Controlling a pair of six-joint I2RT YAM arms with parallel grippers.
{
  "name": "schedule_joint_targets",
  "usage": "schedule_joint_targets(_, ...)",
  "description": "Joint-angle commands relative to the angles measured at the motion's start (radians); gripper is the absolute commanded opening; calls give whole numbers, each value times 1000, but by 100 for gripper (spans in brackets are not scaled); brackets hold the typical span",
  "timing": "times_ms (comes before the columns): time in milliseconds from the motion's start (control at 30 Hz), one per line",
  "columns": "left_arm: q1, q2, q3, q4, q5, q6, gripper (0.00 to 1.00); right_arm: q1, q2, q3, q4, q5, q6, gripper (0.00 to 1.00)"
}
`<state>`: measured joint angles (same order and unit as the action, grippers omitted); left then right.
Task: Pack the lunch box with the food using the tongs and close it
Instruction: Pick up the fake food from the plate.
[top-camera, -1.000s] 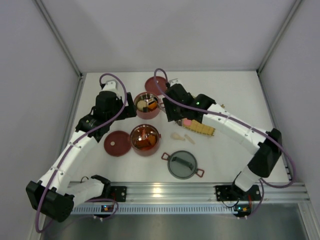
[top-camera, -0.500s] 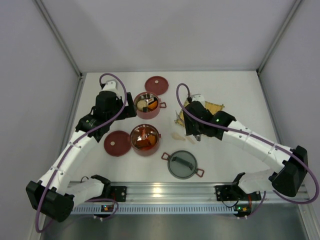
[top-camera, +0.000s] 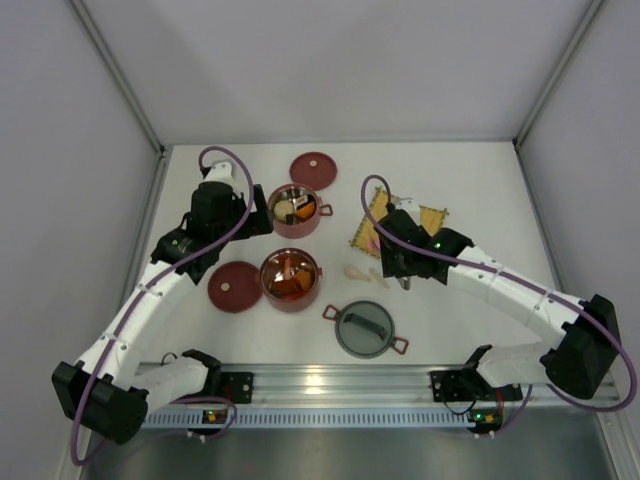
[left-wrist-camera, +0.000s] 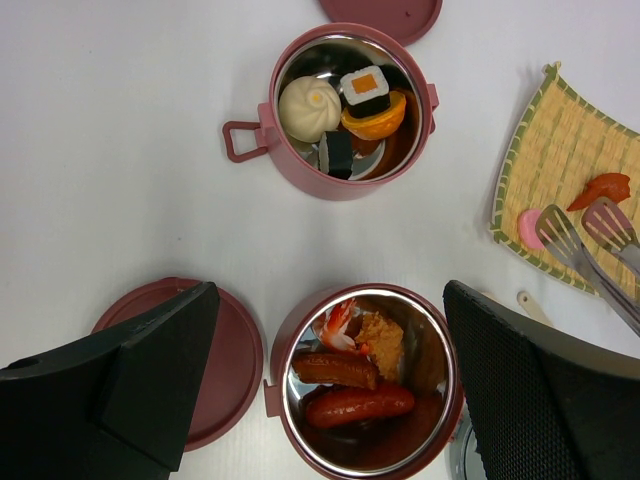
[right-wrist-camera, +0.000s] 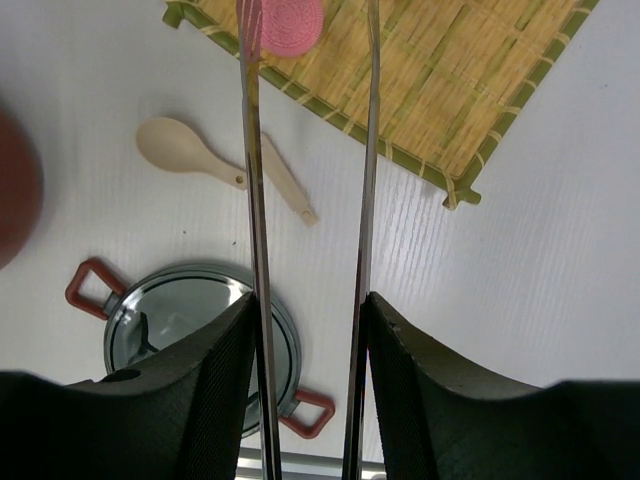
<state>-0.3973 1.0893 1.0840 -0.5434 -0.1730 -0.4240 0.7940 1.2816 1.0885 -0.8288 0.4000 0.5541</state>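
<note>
You're packing the last food.
Your right claw (right-wrist-camera: 308, 322) is clasping the tongs (right-wrist-camera: 253, 200) at the pink piece (right-wrist-camera: 292, 22); the red piece (left-wrist-camera: 603, 188) is waiting, the bowls (left-wrist-camera: 272, 362) are lying unlidded, and the left claw (left-wrist-camera: 325, 305) is hanging released.

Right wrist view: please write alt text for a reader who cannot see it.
The right gripper holds slender silver tongs, whose two thin arms reach over a yellow woven mat, one tip at a round pink food piece. Nearer, a cream spoon and a grey domed lid with red handles lie on the white table.
</note>
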Motion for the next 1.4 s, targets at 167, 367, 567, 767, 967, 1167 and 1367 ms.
schedule_joint_targets(167,-2,-3,-10,20,-3,4,99,-38,-31,-24,92,-41,0,45)
schedule_joint_targets(367,-2,0,-10,22,-3,5,99,-39,-41,-21,99,-44,3,45)
schedule_joint_targets(567,-2,4,-10,22,-3,5,99,-39,-51,-6,94,-49,-5,45)
schedule_joint_targets(767,-2,6,-9,20,-5,4,99,-39,-24,-30,125,-79,-2,45)
schedule_joint_targets(967,-2,9,-7,20,-5,5,99,-52,-22,-41,137,-82,-5,45)
schedule_joint_targets(1167,-2,9,-10,19,-6,5,99,-65,-24,-59,146,-90,-3,45)
schedule_joint_targets(1367,-2,11,-9,20,-6,5,99,-78,-30,-84,174,-124,-3,44)
